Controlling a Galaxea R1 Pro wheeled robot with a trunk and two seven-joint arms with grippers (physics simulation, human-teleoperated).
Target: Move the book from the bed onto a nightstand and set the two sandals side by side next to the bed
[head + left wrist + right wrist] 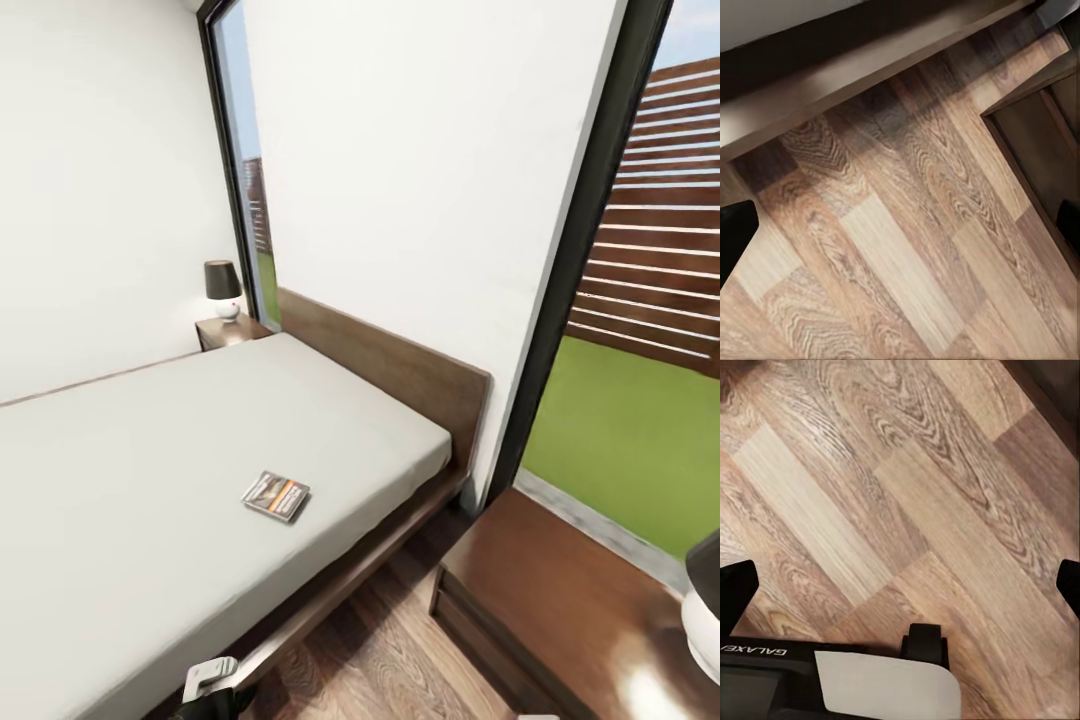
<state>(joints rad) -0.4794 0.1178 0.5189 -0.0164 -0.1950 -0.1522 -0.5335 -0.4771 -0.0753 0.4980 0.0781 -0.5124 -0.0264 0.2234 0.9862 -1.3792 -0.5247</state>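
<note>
Left tool (900,232) first: in its wrist view I see 2 dark fingertips (735,236) at opposite edges of the picture, spread wide with nothing between them but the plank floor (892,262). My right tool (900,585) reads the same — tips far apart, holding nothing, with bare boards beneath and part of the robot's own base at the picture's edge.

From the head view, the book (276,495) lies flat on the bed (150,480), on the mattress near the side edge that faces me, well short of the headboard. It looks thin and light, a paperback, so I judge it will flex if pinched at 1 corner and may slide on the smooth mattress. I would take it across 1 long edge, pressing a finger into the soft mattress to get under the cover.

A nightstand (232,331) stands at the far headboard corner with a lamp (222,288) on it. A second dark surface (590,620) sits beside the bed on my side — it is cut off by the frame, and a dark-and-white thing on it, perhaps another lamp, shows only partly. I cannot make out either sandal here. The book's lettering is too small to read.
</note>
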